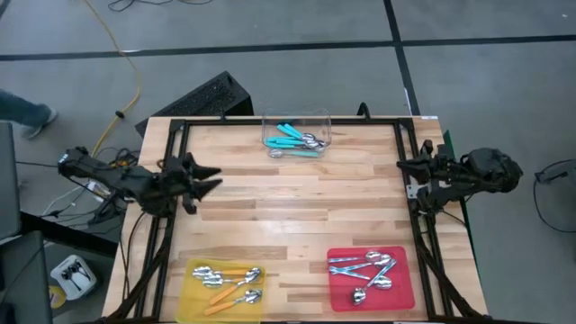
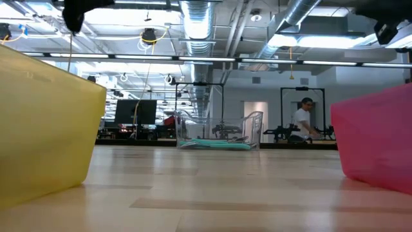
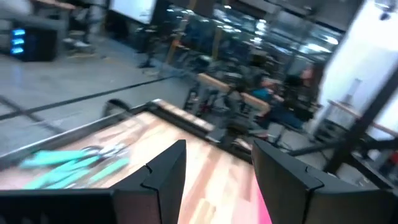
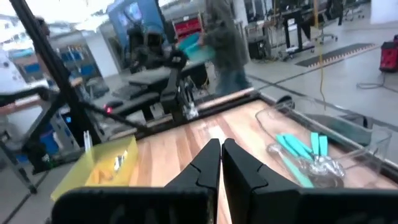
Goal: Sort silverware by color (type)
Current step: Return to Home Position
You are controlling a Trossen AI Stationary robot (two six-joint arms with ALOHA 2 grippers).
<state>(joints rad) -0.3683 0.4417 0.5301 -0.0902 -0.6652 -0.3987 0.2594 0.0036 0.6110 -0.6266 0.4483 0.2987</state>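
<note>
Table (image 1: 297, 202): pale wood, plank stripes from light to tan. Frame (image 1: 216, 121) round it: black. Tub (image 1: 328, 126): clear. Teal spoons (image 1: 290, 135) in it: teal handles, shiny silver bowls. Yellow tray (image 1: 191, 301) has the orange spoons (image 1: 229, 277): orange handles, silver bowls. Red tray (image 1: 342, 295) has the silver spoons (image 1: 364, 267): plain metal all over. In the low view the trays read yellow and pinkish red. Left gripper (image 1: 216, 178) and right gripper (image 1: 400, 166): both black. Floor (image 1: 297, 27): grey, dark seam lines. Cable (image 1: 137, 83) on it: yellow.
</note>
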